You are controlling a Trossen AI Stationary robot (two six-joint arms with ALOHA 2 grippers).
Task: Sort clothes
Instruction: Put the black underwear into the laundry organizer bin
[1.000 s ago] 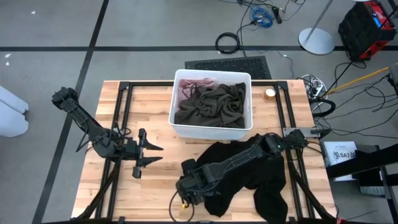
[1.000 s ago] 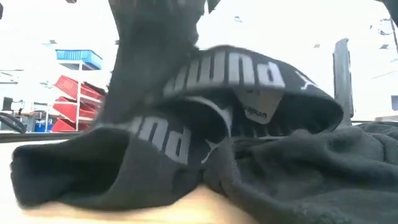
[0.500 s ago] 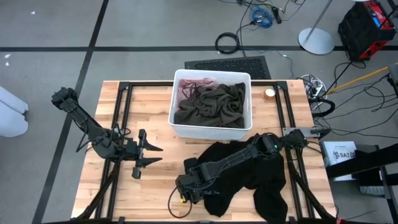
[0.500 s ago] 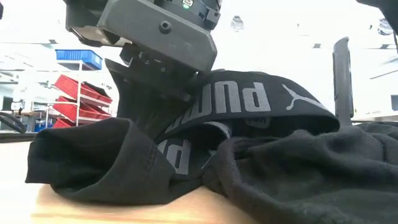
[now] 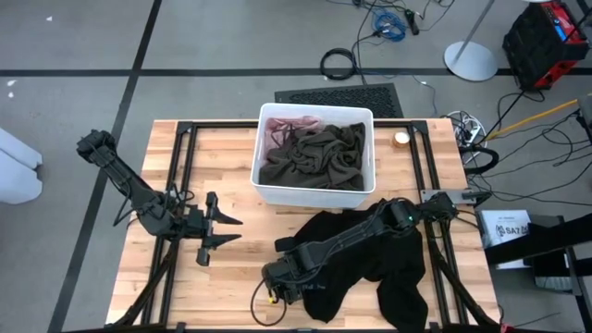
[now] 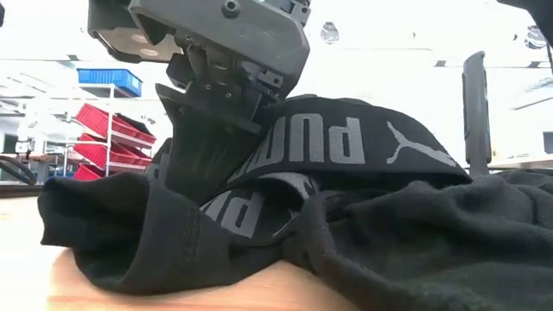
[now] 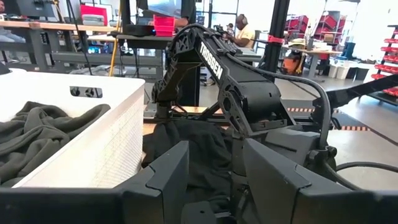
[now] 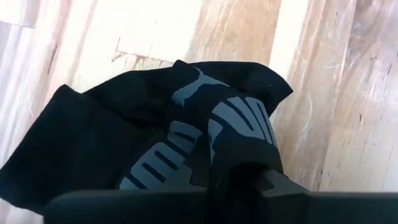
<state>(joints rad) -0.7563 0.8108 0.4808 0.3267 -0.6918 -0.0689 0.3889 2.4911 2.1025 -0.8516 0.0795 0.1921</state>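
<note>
A black garment [image 5: 370, 268] with a grey-lettered waistband lies crumpled on the near right of the wooden table. My right gripper [image 5: 282, 277] is at its left end, pointing steeply down and shut on the waistband [image 6: 328, 142]. My left gripper [image 5: 222, 231] hangs open and level over the table's left half, holding nothing. An olive-green garment [image 5: 314, 157] and a pink one [image 5: 277, 129] lie inside the white bin [image 5: 314, 192] at the far middle. My right gripper pinches the waistband's bunched fold [image 8: 239, 146] between its two fingers, at the garment's left end. The fingers [image 6: 203, 160] come from above, pointing steeply down. The garment [image 8: 124, 143] still rests on the table, slack, with the waistband arched up beside the fingers.
Black frame rails [image 5: 180, 166] run along the table's left and right sides. A small round roll [image 5: 400, 139] sits at the far right by the bin. Bare wood [image 5: 166, 287] shows at the near left. Cables lie off the right edge.
My right gripper has sunk onto the black garment's left end, rolled a little, and shut on the waistband. The fabric there has bunched up around the fingers; the rest of the garment has stayed put.
</note>
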